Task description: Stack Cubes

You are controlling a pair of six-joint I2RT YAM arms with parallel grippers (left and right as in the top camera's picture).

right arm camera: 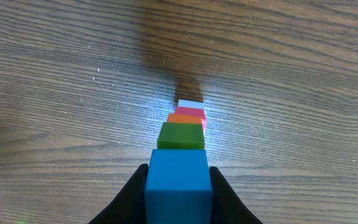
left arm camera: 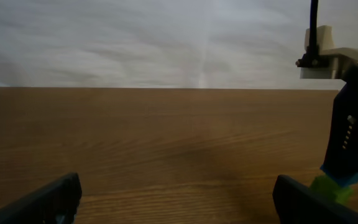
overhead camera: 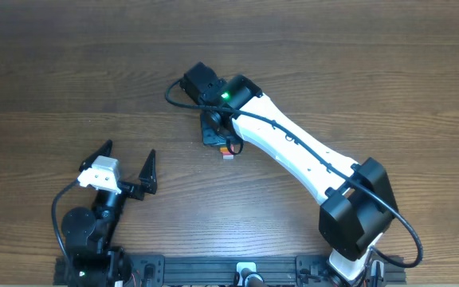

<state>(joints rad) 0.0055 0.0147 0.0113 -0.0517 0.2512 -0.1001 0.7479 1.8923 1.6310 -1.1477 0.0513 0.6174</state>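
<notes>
My right gripper [right arm camera: 179, 198] is shut on a blue cube [right arm camera: 178, 174], one finger on each side of it. Directly under it stands a stack with a green cube [right arm camera: 181, 135] on top, then an orange cube [right arm camera: 184, 117], a red cube [right arm camera: 191, 111] and a white one [right arm camera: 191, 103] lowest. Whether blue touches green I cannot tell. From above, the right gripper [overhead camera: 216, 131] hangs over the table's middle, with a bit of the stack [overhead camera: 228, 152] peeking out. My left gripper [overhead camera: 128, 150] is open near the left front, holding nothing.
The brown wooden table [overhead camera: 357, 72] lies bare around the stack. In the left wrist view the open left gripper [left arm camera: 179, 205] faces the right arm's gripper [left arm camera: 353, 137], with a green cube [left arm camera: 329, 187] under it. A white wall backs the table.
</notes>
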